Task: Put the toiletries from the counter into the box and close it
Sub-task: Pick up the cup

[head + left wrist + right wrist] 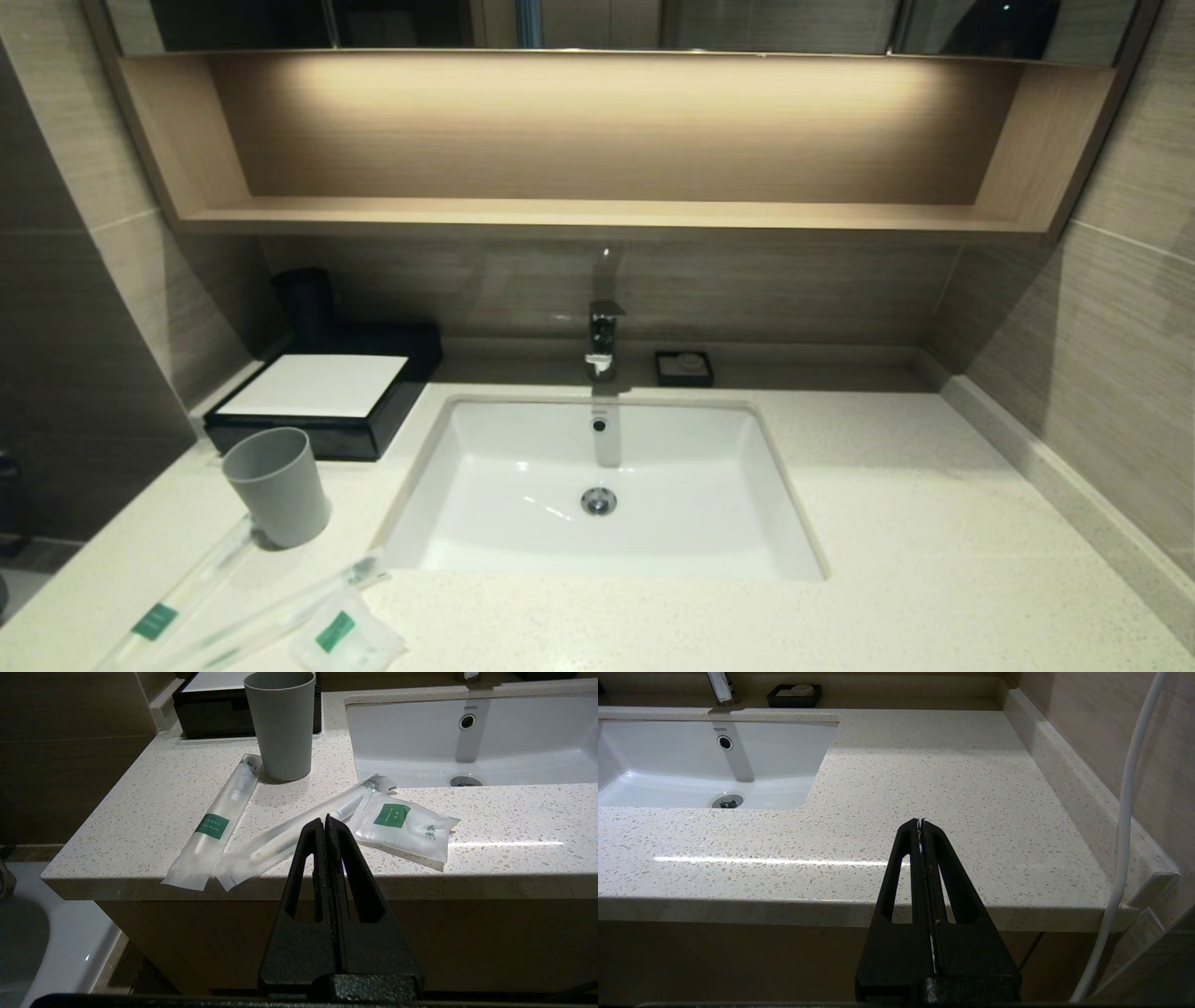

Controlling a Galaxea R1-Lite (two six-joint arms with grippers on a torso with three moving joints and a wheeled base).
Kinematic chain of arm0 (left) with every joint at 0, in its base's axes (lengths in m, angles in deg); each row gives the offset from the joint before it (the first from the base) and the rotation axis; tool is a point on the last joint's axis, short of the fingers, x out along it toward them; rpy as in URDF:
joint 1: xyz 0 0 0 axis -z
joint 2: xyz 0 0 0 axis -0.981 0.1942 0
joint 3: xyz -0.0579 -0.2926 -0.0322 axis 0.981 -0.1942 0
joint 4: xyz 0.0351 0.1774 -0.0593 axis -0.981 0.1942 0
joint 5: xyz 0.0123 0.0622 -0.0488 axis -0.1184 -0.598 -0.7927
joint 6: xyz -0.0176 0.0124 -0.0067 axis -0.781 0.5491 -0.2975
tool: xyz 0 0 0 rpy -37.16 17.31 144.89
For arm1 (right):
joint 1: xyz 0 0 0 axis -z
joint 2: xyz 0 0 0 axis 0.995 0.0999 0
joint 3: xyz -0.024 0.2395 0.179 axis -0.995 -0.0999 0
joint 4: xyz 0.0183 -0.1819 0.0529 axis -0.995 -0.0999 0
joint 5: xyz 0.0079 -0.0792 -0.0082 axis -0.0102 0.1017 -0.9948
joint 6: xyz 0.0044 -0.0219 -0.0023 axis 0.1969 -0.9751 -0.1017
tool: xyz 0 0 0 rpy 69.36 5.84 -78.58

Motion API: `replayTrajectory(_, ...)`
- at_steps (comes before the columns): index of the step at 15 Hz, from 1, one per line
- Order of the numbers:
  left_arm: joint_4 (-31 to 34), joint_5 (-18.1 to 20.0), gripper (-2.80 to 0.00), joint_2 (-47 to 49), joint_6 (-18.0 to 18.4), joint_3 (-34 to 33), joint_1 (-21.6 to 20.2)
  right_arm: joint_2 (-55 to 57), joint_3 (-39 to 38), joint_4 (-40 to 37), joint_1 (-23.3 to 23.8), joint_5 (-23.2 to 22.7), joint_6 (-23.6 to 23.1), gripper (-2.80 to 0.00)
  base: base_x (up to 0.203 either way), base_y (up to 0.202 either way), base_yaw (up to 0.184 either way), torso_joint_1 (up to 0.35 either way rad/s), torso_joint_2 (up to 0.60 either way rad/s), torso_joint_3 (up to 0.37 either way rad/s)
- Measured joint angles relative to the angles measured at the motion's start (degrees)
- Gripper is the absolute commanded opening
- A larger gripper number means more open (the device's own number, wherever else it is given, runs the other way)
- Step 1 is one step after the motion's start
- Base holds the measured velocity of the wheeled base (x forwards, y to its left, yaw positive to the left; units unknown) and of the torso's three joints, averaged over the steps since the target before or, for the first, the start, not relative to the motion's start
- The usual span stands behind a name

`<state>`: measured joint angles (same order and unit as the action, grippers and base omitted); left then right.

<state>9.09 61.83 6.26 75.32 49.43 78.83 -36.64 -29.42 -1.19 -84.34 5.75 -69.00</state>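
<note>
Speckled desk with the sink; black box sits left of the sink at the wall. 2 wrapped sticks plus 1 sachet lie before the sink's left corner, near a grey cup. Left claw and right claw both pinched together, holding nothing, short of the desk edge.

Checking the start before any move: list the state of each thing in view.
box: drawer shut
grey cup: upright
two wrapped sticks: flat on counter
sachet: flat, by sink
left gripper: shut, empty
right gripper: shut, empty
</note>
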Motion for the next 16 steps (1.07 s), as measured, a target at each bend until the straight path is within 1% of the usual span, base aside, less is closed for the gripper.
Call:
replayTrajectory(13,-0.5,-0.1,-2.8,0.0,0.2,-0.2,0.0,0.0,0.0,0.0,0.0,0.0,-0.1,-2.8,0.0,0.0,0.0,0.0,0.0,0.0)
replayTrajectory(16,-0.6,0.5,-2.8,0.0,0.1,-0.2,0.0,0.0,0.0,0.0,0.0,0.0,0.0,-2.8,0.0,0.0,0.0,0.0,0.0,0.0)
